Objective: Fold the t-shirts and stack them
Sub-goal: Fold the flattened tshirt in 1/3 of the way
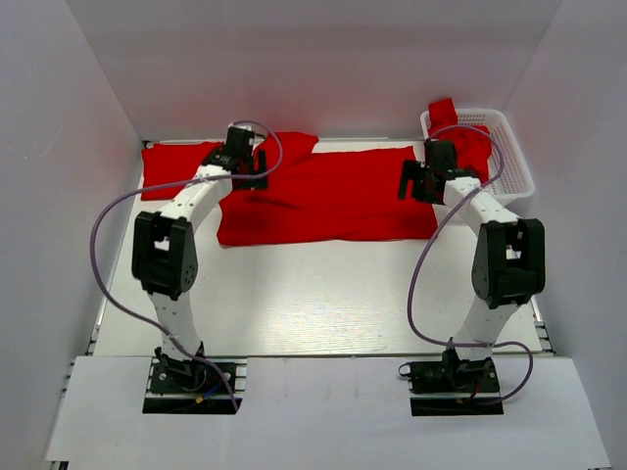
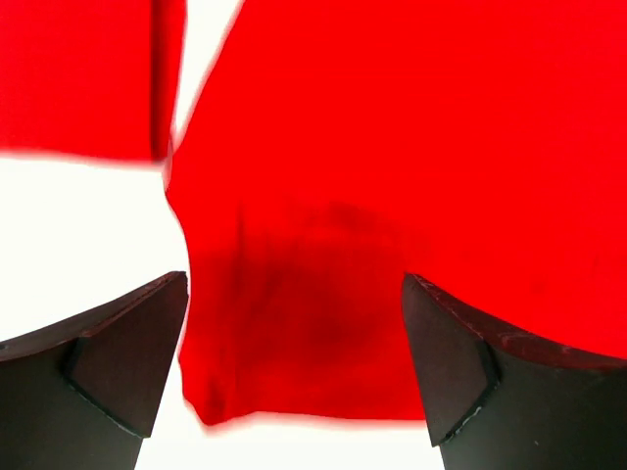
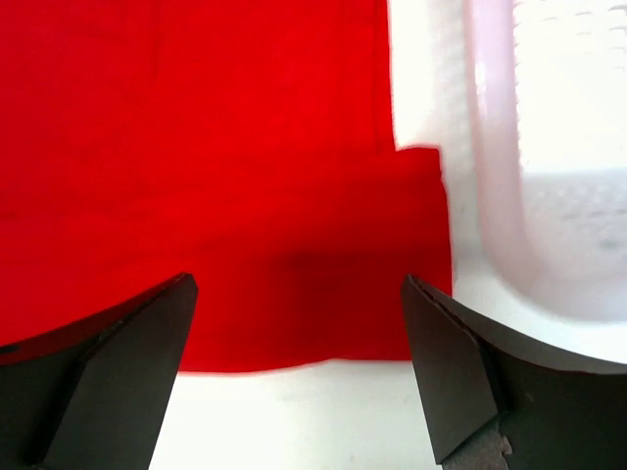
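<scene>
Top external: the spread shirt lies flat across the far half of the worktop. The far shirt sits at the back left, meeting it. The basket shirts are heaped in the basket at the back right.
Arms: the left pincer hangs over the spread shirt's left end, and the right pincer over its right end, near the basket.
Left wrist: the left pincer is released, jaws wide, holding nothing. A wrinkled shirt corner lies below between them. The far shirt is just beyond a strip of worktop.
Right wrist: the right pincer is released, jaws wide. A flat shirt edge lies below, with the basket wall just beside it.
Risk, left: the wrinkles may bunch, so a pinch could catch one layer only and skew the fold. The far shirt is close enough to be dragged along.
Risk, right: a finger drifting outward could knock or hook the basket.
Risk, both: unequal grips or lifts would probably twist the cloth.
</scene>
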Available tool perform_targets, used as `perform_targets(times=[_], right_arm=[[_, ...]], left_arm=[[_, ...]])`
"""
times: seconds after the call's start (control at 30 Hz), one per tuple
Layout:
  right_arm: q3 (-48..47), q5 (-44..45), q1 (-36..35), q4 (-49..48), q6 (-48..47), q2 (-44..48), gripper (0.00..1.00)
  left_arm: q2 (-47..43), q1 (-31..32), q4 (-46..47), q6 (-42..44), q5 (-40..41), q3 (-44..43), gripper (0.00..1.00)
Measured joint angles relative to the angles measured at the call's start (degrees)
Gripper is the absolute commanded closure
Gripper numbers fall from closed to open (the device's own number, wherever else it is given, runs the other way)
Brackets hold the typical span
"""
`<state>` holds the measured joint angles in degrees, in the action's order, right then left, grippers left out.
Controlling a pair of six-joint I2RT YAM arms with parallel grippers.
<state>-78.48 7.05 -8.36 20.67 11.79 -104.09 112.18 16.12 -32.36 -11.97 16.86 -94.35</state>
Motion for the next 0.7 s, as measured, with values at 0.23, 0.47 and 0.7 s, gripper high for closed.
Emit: perform_targets(times=[0.23,0.47,0.7], right_arm=[[5.31,-1.95,-2.25,-0.28,0.02,2.84,0.10],[6.32,-3.85,-3.15,-0.46,0.28,-1.66,0.10],[10.23,-5.68,-3.10,-3.85,2.43,-3.19,0.10]], left_arm=[[-7.17,0.22,-0.26,-5.11,-6.71,14.73,0.00],[-6.62,0.17,1.14,-8.39,-11.26,21.20,0.00],[-6.73,0.24,3.52,-11.41,-11.47,27.50,0.00]])
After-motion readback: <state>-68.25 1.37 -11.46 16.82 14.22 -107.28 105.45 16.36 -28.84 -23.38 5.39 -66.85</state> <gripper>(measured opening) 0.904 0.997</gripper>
